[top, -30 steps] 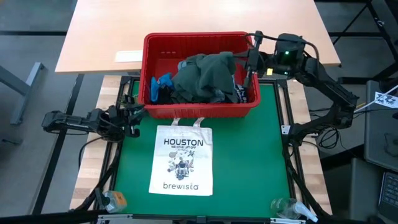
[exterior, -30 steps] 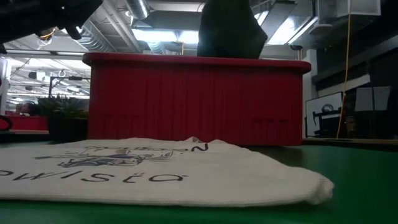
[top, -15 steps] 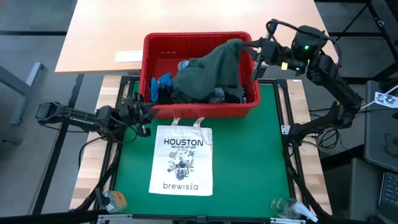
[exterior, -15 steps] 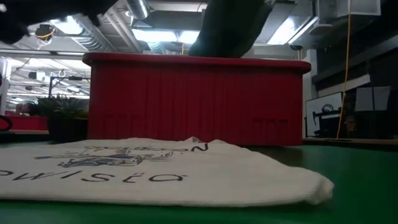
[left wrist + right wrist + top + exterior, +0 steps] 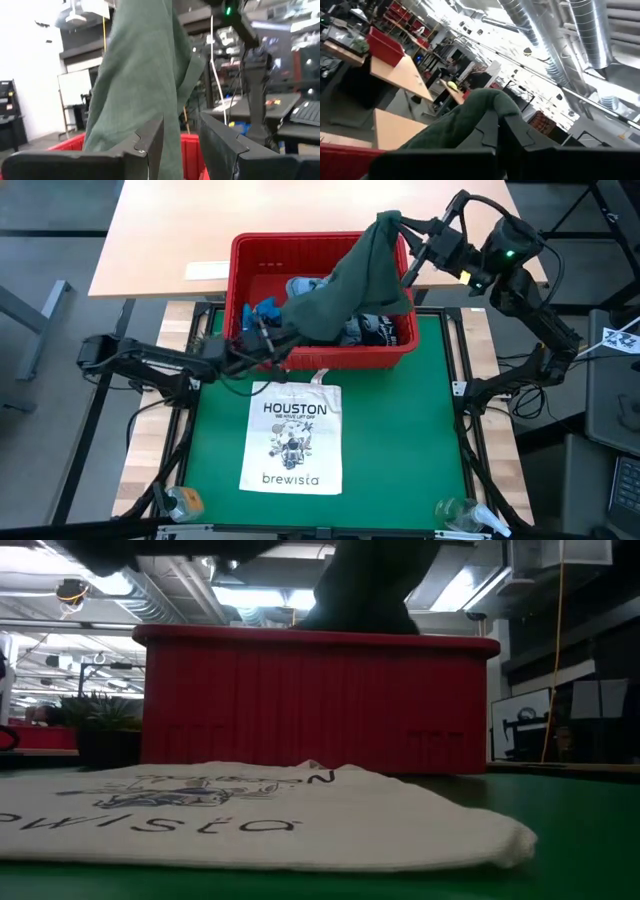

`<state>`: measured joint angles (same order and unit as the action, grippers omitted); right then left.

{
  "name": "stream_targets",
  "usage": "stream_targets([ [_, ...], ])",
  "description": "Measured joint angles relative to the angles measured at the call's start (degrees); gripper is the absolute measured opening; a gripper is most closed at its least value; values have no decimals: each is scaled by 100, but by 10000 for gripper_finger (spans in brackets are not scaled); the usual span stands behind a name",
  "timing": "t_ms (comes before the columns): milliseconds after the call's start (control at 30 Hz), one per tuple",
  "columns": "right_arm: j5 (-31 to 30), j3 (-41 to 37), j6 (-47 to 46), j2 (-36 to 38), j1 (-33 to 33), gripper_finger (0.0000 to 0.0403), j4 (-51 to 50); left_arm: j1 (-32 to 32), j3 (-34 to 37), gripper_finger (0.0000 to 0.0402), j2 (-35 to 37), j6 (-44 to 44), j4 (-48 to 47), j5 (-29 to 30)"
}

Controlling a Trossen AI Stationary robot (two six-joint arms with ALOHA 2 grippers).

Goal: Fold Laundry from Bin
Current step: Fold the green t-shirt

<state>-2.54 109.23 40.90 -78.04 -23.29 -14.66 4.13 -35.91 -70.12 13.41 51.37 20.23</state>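
The right end effector (image 5: 408, 238) has lifted higher and swung toward 1 o'clock over the past second, drawing the dark green garment (image 5: 352, 280) up out of the bin (image 5: 245, 250), while the left end effector (image 5: 268, 340) has slid in from the 9 o'clock side to the bin's near rim. The right end effector's fingers are pinched tight on a top corner of the green garment (image 5: 470, 120), which hangs from it in a long slanting drape down across the bin. The left end effector stands partly open, its two dark fingers (image 5: 150, 145) spread just in front of the hanging green cloth (image 5: 140, 75); whether they touch it I cannot tell. The rest of the laundry lies inside the bin: a bright blue piece (image 5: 262, 310) at the 9 o'clock end, a light blue one (image 5: 300, 284) near the middle, a dark one (image 5: 378, 330) at the 3 o'clock end. The red bin sits at the 12 o'clock edge of the green tabletop (image 5: 400, 430). A white tote (image 5: 292, 438) printed "HOUSTON brewista" lies flat at the centre, just toward 6 o'clock from the bin. From table height the bin's red wall (image 5: 310, 700) rises behind the tote (image 5: 250, 820).
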Motion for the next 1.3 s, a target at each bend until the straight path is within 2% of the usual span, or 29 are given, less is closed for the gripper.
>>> stream_targets([
  [400,-256,-1,159,-111,0,6,414,212,-358,115,-1244,-26,-9,199],
  [567,-250,-2,161,-137,0,7,438,253,-358,115,-1508,84,-4,668],
  [767,-250,-2,161,-142,0,7,433,330,-358,118,-1577,175,-197,622],
  [900,-247,-2,161,-142,0,7,429,347,-358,140,-1577,175,-231,579],
  [1133,-246,-2,161,-142,0,7,431,385,-358,203,-1577,175,-292,577],
  [1300,-245,-2,161,-142,0,7,430,638,-358,214,-1577,177,-295,579],
])
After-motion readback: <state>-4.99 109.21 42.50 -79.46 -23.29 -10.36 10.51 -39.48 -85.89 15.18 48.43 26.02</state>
